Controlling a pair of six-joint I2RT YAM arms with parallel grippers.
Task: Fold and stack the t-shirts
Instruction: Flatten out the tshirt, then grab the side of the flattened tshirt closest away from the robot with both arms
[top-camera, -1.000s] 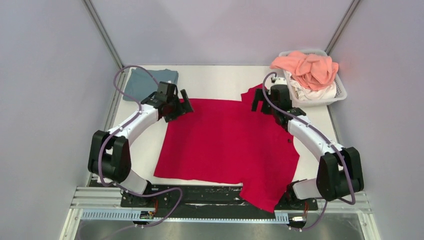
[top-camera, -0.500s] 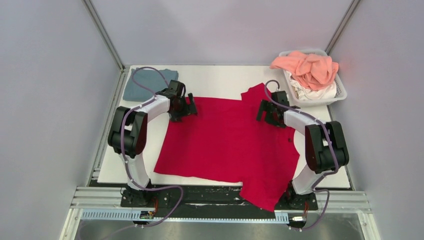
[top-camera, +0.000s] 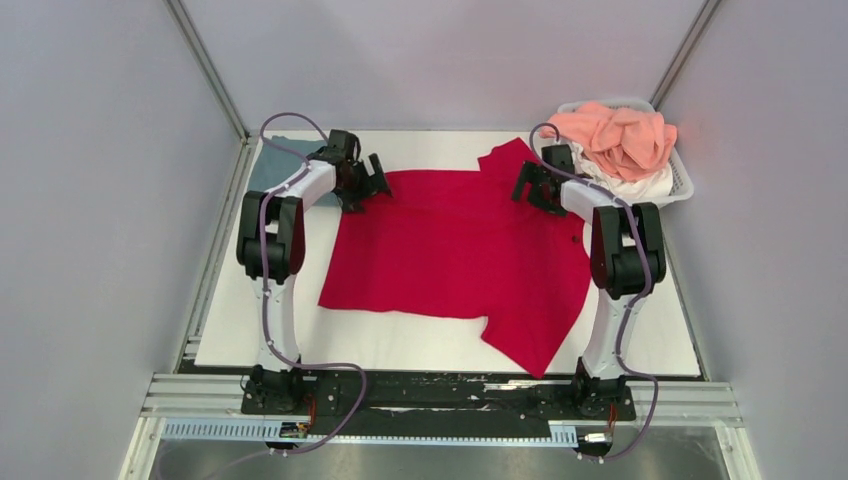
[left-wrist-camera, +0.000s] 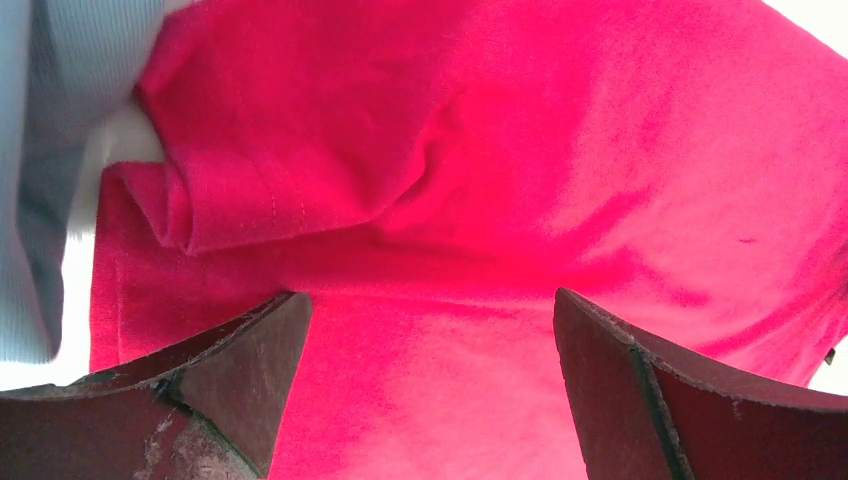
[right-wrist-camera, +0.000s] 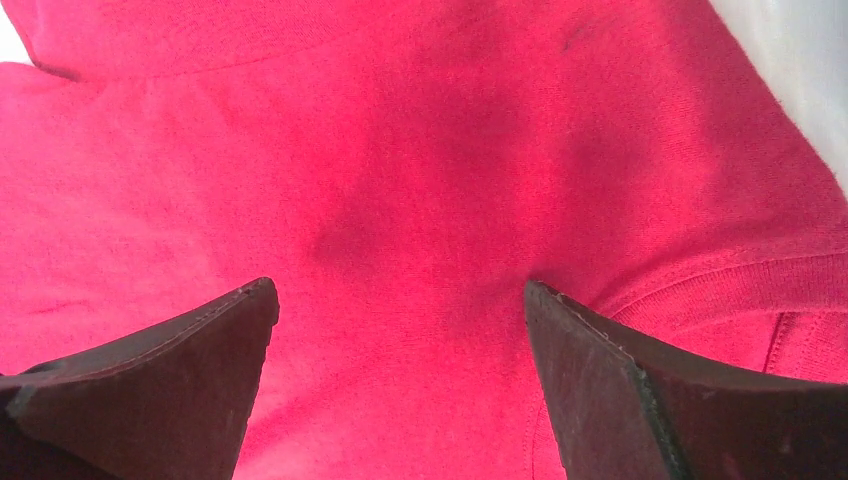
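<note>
The crimson red t-shirt lies spread flat across the middle of the table, one sleeve reaching towards the near edge. My left gripper is open over its far left corner, and red cloth lies between the spread fingers. My right gripper is open over the far right part near the collar, with red cloth beneath it. The blue-grey t-shirt lies folded at the far left, partly hidden by my left arm. Its edge also shows in the left wrist view.
A white slatted basket stands at the far right corner, holding a salmon pink t-shirt on top of a white one. Bare white table shows along the near side. Grey walls close in left and right.
Both arms have stretched towards the far side, and the red shirt has slid back with them. It now lies off the near edge.
</note>
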